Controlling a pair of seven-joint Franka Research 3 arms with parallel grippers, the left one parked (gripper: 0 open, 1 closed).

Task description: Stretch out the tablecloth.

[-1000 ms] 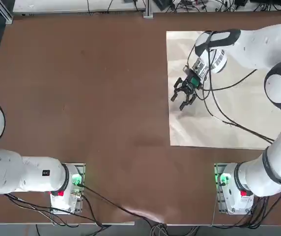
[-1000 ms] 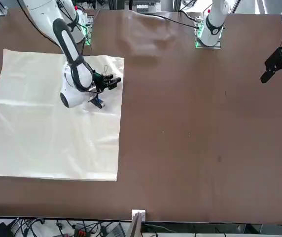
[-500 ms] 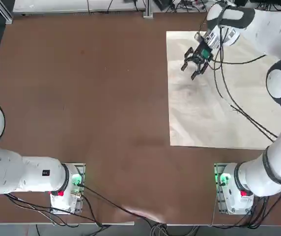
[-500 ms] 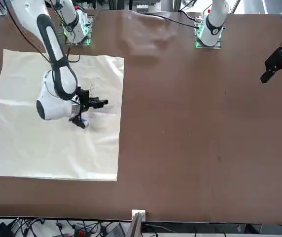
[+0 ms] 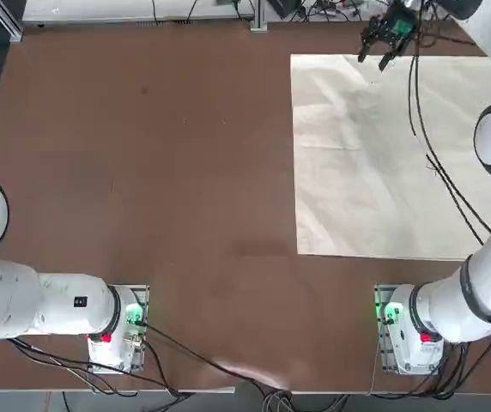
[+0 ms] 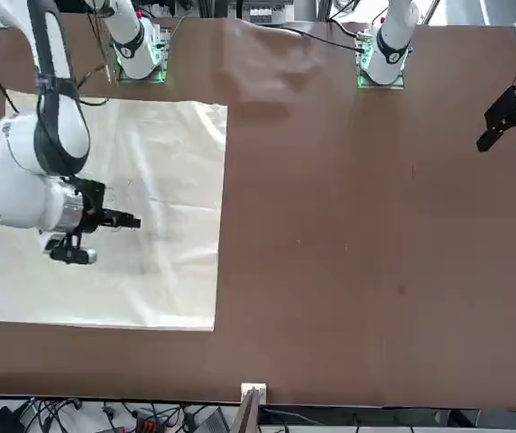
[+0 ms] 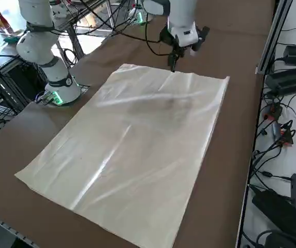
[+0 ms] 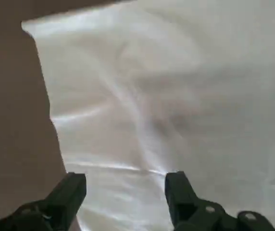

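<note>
1. Tablecloth (image 7: 132,150) fabric lay almost fully spread on the brown table (image 5: 185,172), beneath the right gripper (image 8: 125,185) and on toward the robot's base from it.
2. The right gripper's fingers stood spread with nothing between them, above the cloth's far part.
3. Low creases ran through the fabric; a careless pinch there could have bunched it.
4. Descending too far might have dragged the sheet askew, since nothing visible pinned it.
5. Trailing arm cables (image 5: 439,163) could have snagged an edge.

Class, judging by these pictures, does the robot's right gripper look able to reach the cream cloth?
Probably yes: the black two-finger right gripper hangs open above the thin cream cloth, with nothing visible between them.
</note>
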